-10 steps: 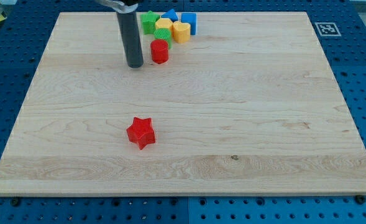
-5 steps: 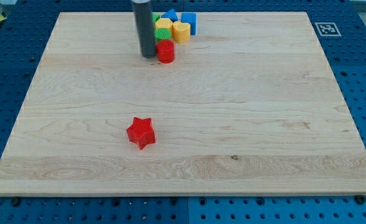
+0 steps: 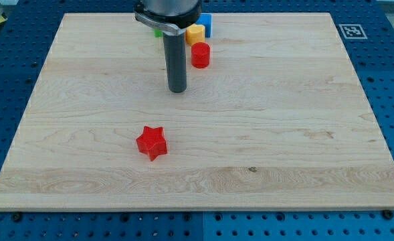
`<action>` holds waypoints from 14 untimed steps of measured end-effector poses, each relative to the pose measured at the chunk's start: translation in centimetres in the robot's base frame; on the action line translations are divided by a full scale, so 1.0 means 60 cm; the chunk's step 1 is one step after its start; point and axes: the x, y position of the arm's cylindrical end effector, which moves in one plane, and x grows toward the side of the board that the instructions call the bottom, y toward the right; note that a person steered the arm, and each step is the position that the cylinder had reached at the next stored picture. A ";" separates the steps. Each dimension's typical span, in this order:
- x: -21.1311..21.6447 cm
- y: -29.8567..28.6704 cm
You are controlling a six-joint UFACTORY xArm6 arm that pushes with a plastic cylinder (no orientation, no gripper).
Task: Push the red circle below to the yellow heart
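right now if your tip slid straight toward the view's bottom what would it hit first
Probably nothing: my tip would pass to the view's right of the red star, though narrowly, and reach the board's bottom edge.

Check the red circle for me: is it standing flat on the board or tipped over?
Standing flat. The red circle shows its round top face up, just below the yellow block. My tip is apart, lower left of it.
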 end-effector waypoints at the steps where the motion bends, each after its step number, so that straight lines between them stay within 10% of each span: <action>1: 0.000 0.004; 14: -0.130 0.073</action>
